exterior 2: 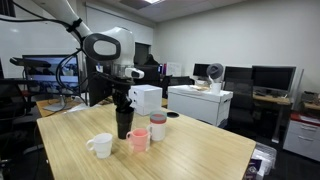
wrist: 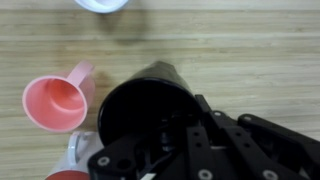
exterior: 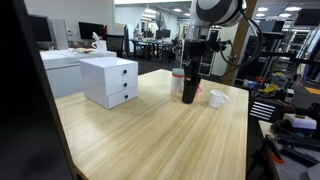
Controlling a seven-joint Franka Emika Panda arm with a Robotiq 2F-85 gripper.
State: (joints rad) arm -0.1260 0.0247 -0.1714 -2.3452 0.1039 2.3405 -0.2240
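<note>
A tall black cup [exterior: 189, 90] stands on the wooden table [exterior: 150, 140]; it also shows in the other exterior view [exterior 2: 123, 124] and fills the wrist view [wrist: 145, 100]. My gripper [exterior: 190, 72] [exterior 2: 121, 103] [wrist: 185, 115] comes down from above and is shut on the cup's rim. A pink cup with a handle [exterior 2: 138, 140] [wrist: 58, 105] stands right beside the black cup. A white mug [exterior: 218, 98] [exterior 2: 101, 146] [wrist: 100, 4] stands a little further off. A white container with a red lid [exterior 2: 158, 127] [exterior: 177, 82] [wrist: 65, 172] is close by.
A white three-drawer box [exterior: 110, 80] [exterior 2: 146, 98] stands on the table behind the cups. Office desks, monitors and a white cabinet [exterior 2: 200, 102] surround the table. Cables and tools lie on a bench [exterior: 290, 110] past the table's edge.
</note>
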